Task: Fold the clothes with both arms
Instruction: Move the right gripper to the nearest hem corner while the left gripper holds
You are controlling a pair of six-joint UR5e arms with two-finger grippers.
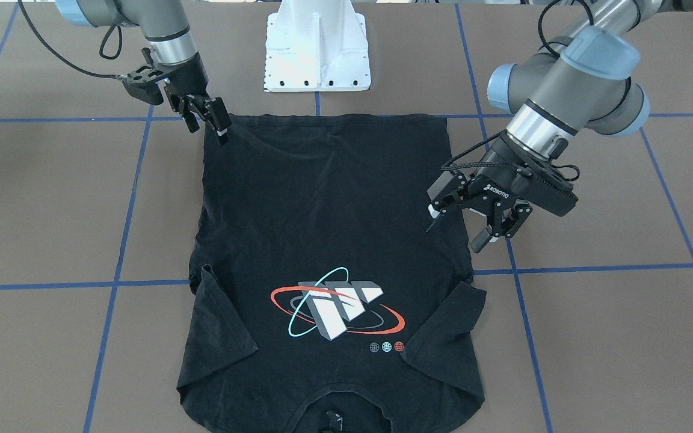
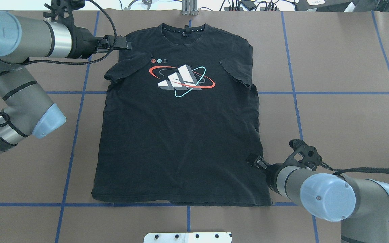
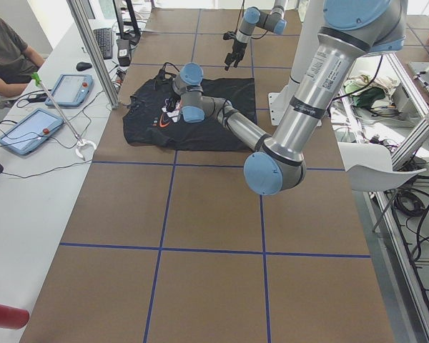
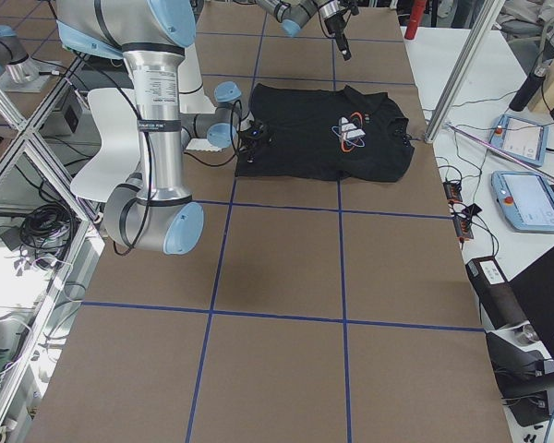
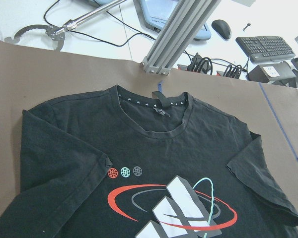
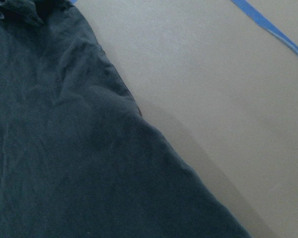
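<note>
Pedestal base [image 1: 317, 54] sits near T-shirt [image 1: 322, 210] hem (blue tape lines [image 1: 119, 258] cross table [image 1: 611, 337]).

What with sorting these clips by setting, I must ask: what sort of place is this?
Probably a robotics lab: two silver-grey tubular robot arms stand at a brown table gridded with blue tape, and blue-grey screened control tablets lie on a white side desk near a person.

A black short-sleeved T-shirt [image 2: 181, 141] is spread flat on the counter [image 2: 333, 118], chest graphic [image 2: 181, 79] upward, collar turned away from the robot. Its sleeves [image 2: 238, 72] are folded inward. The left arm [image 2: 29, 40] is held beside one shoulder, the right arm [image 2: 326, 192] near a hem corner.
</note>
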